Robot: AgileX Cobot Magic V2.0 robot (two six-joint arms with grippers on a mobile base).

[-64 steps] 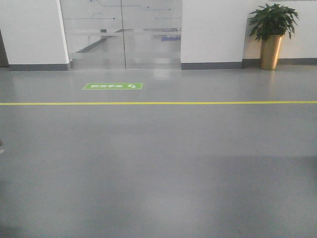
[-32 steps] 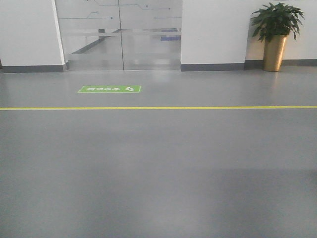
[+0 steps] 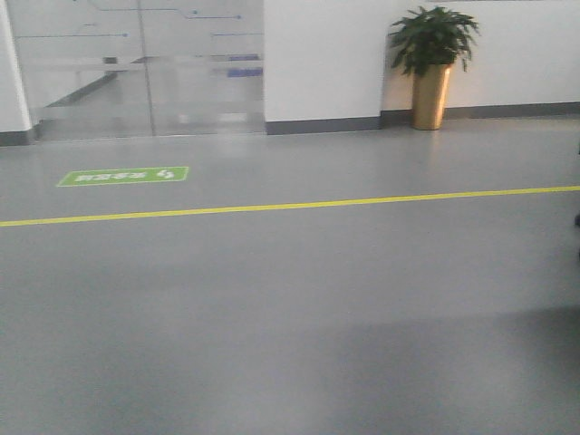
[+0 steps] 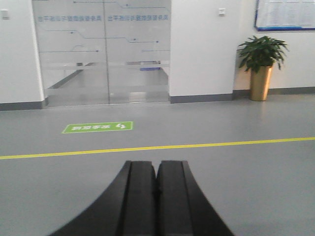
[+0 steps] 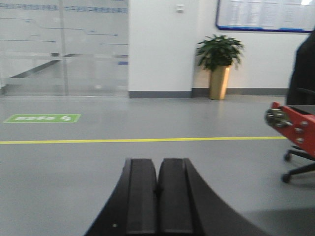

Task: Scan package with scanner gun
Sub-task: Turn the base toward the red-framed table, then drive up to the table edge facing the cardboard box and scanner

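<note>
Exterior front-facing view without package or scanner gun; neither found in the left wrist or right wrist views either, so whereabouts impossible to tell. Left gripper (image 4: pixel 157 169) pressed fully together, nothing between the pads; right gripper (image 5: pixel 158 167) likewise closed and empty. Ahead only bare grey floor (image 3: pixel 290 317), crossed by a yellow line (image 3: pixel 272 207), with a green floor sign (image 3: pixel 123 176) just beyond it, then glass doors (image 3: pixel 145 72) and a potted plant (image 3: pixel 431 63) against the white wall. At the right edge of the right wrist view, a red fixture (image 5: pixel 295 128) and a chair base (image 5: pixel 300 172) on castors. Judged stage: travel or search, scanning not yet begun. To do it well: drive the base slowly enough to avoid blur, sweep the cameras in search of the two task items, steer wide of chair base and red fixture, stop square and near, and open a gripper only with the scanner's handle centred in its wrist view.
</note>
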